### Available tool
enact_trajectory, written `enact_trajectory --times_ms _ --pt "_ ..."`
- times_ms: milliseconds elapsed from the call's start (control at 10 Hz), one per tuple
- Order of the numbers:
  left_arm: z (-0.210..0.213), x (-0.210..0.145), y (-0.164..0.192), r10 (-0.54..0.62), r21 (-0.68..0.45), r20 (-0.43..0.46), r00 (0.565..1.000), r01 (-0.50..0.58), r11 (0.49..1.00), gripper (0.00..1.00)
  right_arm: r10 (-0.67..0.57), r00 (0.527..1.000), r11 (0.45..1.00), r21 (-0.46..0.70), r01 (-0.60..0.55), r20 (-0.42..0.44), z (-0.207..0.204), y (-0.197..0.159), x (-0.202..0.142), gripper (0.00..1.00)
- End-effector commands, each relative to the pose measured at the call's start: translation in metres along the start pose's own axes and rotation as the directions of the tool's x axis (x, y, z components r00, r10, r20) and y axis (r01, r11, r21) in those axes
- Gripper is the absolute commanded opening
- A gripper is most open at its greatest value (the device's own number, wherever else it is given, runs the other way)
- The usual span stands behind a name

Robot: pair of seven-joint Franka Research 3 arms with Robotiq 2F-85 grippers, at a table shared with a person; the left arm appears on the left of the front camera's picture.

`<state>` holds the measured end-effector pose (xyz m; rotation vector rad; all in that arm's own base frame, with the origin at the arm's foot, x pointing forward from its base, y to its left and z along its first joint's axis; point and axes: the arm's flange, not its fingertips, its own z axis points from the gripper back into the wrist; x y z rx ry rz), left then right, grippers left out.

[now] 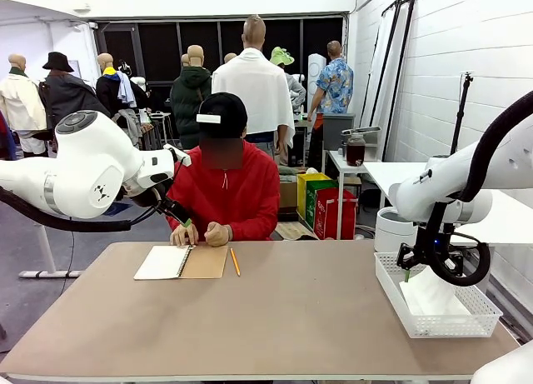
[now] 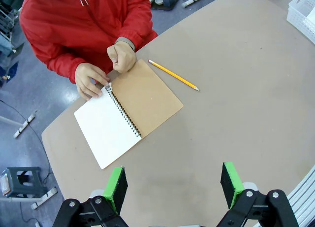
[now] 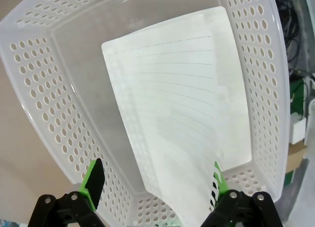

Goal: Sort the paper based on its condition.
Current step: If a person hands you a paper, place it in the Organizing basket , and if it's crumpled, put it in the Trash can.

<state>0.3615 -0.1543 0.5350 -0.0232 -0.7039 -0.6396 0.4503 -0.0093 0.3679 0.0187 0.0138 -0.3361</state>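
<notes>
White brick wall (image 1: 433, 76) is running down the right, dark windows (image 1: 166, 47) sitting at the back, grey floor (image 1: 25, 251) showing.

The left arm reaches in high from the left, its gripper (image 2: 172, 187) pointing down with jaws spread wide and nothing between them. The right gripper (image 3: 155, 185) hangs from a bent right arm, jaws parted fully. The person's hands (image 1: 200, 233) rest together, fingers curled.

Even, bright indoor light, soft faint shadows on the table (image 1: 291, 317), sharp focus, wrist views bowed at edges.
</notes>
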Motion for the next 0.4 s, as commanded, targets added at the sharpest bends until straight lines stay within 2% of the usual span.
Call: enact_trajectory --times_ms 0,300 --pt "-0.0001 -0.0007 0.0010 0.002 -0.001 -0.003 1.000 -0.002 1.000 1.00 0.003 1.000 1.000 0.006 -0.003 0.011 0.0004 -0.0015 0.0016 1.00" --pt "-0.0001 -0.0007 0.0010 0.002 -0.001 -0.003 1.000 -0.002 1.000 1.00 0.003 1.000 1.000 0.006 -0.003 0.011 0.0004 -0.0015 0.0016 1.00"
